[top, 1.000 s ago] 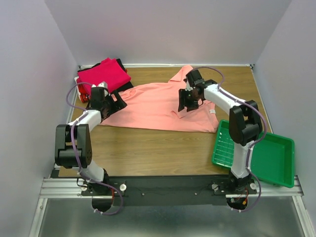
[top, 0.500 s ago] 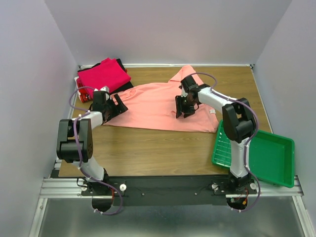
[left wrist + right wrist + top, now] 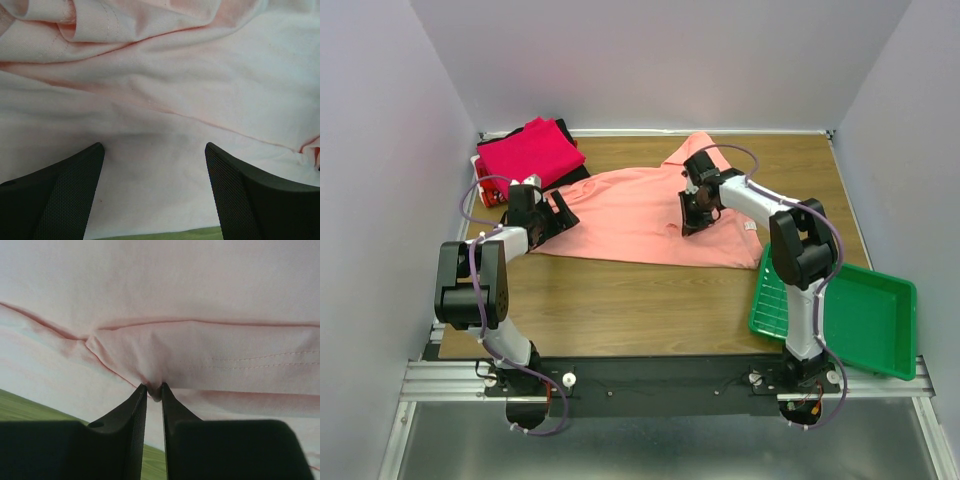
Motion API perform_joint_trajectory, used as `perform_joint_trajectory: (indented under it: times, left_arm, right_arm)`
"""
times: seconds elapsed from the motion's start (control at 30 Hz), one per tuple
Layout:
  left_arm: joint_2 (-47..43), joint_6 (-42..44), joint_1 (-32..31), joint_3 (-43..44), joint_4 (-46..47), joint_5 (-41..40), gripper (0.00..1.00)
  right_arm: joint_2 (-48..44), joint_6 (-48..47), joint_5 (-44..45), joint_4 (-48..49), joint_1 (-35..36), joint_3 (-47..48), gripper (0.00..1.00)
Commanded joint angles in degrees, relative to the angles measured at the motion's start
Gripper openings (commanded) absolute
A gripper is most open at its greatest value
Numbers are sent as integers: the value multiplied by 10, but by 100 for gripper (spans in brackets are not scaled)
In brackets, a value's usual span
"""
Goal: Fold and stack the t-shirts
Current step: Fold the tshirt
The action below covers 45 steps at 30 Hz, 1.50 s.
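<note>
A salmon-pink t-shirt (image 3: 630, 215) lies spread across the middle of the wooden table. My right gripper (image 3: 692, 224) sits on its right part, shut on a pinched fold of the pink cloth (image 3: 152, 390) between its fingertips. My left gripper (image 3: 558, 213) rests at the shirt's left edge with its jaws wide apart, pink fabric (image 3: 155, 165) lying flat between the fingers (image 3: 75, 185) and nothing clamped. A magenta t-shirt (image 3: 530, 150) lies folded on a black one (image 3: 575, 172) at the back left, with a bit of red (image 3: 488, 188) beside them.
A green plastic tray (image 3: 865, 325) stands at the front right, overhanging the table edge close to the right arm's base. Grey walls close in the table on the left, right and back.
The right gripper has closed on a fold of the pink shirt; one second ago its jaws stood apart. The left gripper slid slightly toward the shirt's edge, still open.
</note>
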Motion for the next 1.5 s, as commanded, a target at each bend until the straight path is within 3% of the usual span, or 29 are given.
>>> perform_joint_trajectory:
  times: [0.0, 0.3, 0.6, 0.8, 0.93, 1.03, 1.27, 1.47]
  left_arm:
    - [6, 9, -3, -19, -21, 10, 90]
    - [6, 10, -3, -20, -28, 11, 90]
    - [6, 13, -3, -19, -38, 13, 89]
    - [7, 15, -3, -17, -44, 15, 89]
    - [6, 18, -4, -18, -46, 19, 89]
    - [-4, 23, -6, -16, -44, 17, 89]
    - [5, 21, -6, -19, -51, 8, 89]
    - [-6, 8, -6, -29, -67, 7, 88]
  right_arm:
    - [17, -4, 22, -5, 4, 51, 23]
    - [78, -36, 34, -21, 6, 128, 20]
    - [135, -54, 53, -36, 6, 233, 24]
    - [154, -50, 64, -39, 7, 273, 39]
    - [151, -41, 70, -43, 6, 295, 75]
    - [126, -33, 76, -42, 6, 295, 85]
    - [47, -15, 76, -38, 5, 207, 90]
    - [-3, 6, 100, -4, 6, 63, 90]
